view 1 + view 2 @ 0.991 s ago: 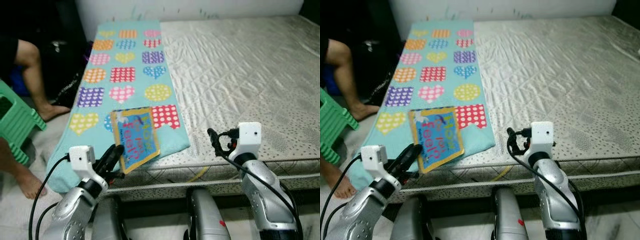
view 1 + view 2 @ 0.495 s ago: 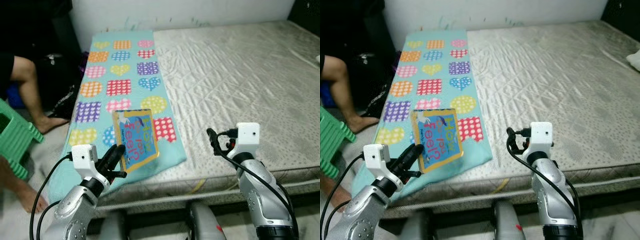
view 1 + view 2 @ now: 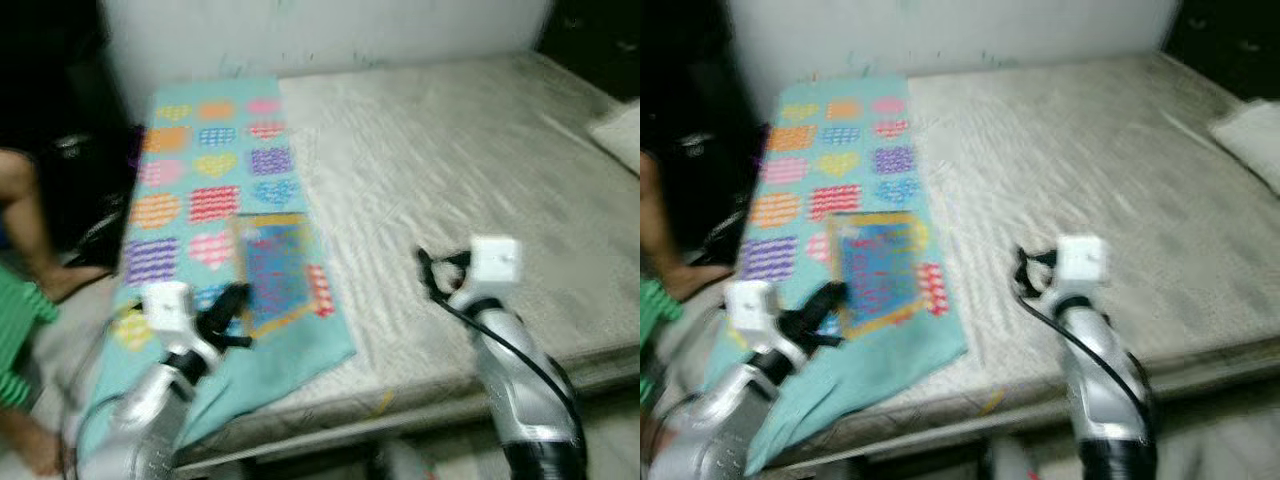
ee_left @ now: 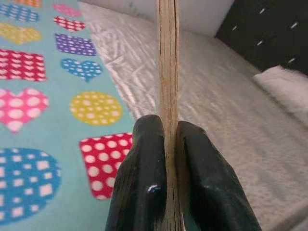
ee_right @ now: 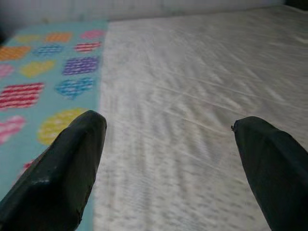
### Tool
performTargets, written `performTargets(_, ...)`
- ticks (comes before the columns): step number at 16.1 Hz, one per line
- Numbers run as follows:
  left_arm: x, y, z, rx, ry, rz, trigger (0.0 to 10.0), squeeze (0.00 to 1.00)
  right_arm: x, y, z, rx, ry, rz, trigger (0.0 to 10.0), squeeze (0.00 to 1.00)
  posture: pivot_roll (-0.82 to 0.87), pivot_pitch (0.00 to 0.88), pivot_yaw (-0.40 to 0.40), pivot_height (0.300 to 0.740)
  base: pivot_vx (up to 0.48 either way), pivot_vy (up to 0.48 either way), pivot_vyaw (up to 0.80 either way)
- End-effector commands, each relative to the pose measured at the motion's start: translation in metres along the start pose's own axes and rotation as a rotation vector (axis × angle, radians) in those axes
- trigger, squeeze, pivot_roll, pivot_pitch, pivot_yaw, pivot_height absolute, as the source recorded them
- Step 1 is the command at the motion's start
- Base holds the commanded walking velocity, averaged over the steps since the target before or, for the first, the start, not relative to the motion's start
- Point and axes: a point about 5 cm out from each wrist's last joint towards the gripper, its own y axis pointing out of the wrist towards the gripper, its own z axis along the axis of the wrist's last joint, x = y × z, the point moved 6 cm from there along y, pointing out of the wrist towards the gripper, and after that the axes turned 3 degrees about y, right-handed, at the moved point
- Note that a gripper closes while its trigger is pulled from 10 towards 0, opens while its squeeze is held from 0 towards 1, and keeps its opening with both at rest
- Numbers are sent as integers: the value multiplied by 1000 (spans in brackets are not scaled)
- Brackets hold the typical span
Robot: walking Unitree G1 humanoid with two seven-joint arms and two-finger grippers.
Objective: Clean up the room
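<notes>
Left gripper: closed tight on the near edge of the book; in the left wrist view the two black fingers press on either side of the book's thin edge, which runs straight up between them as a pale, layered strip of board.

Right gripper: spread wide, holding nothing; in the right wrist view its two blunt, matte black fingers stand far apart with bare mattress between them. It hovers over the mattress near the front edge, at about 3 o'clock from the book.

Book: flat, rectangular, stiff cover, blue face with a yellow-orange border and coloured lettering that is too blurred to read. It sits over the near end of the blanket, at about 1 o'clock from the left gripper.

Blanket: soft teal fabric, a long strip along the left side of the bed, printed with polka-dotted hearts, squares and circles in pink, red, yellow, purple and blue; its near end hangs over the bed's front edge.

Mattress: off-white, quilted, wrinkled sheen with fine speckles.

Pillow: pale, soft, at the right edge, about 2 o'clock from the right gripper.

Person: a bare leg at the far left, beside the bed.

Stool: green, ribbed plastic, at the left edge below the leg.
</notes>
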Motion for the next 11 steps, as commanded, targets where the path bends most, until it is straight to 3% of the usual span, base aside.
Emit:
performTargets(1,9,4,5,26,8,-24,0,0,15,-2,-2,-2,-10,-47,10000,0,-154,0,41,655,0,0,-506)
performTargets(2,9,5,4,26,11,-13,0,0,16,-2,-1,1,-12,-49,10000,0,-155,0,42,655,0,0,-513)
performTargets(3,7,6,3,20,26,4,4235,0,16,-2,-1,2,-13,-51,10000,0,-156,0,43,655,0,0,-513)
performTargets(4,7,6,3,19,30,5,4235,0,16,-2,-1,2,-12,-51,10000,0,-156,0,44,655,0,0,-513)
performTargets(5,5,7,3,21,33,23,10000,0,16,-3,-1,9,-19,-55,10000,0,-157,0,44,655,0,0,-513)
performTargets(11,4,13,1,9,34,51,10000,0,8,-3,8,50,-20,-1,10000,0,-162,0,46,655,0,0,-82)
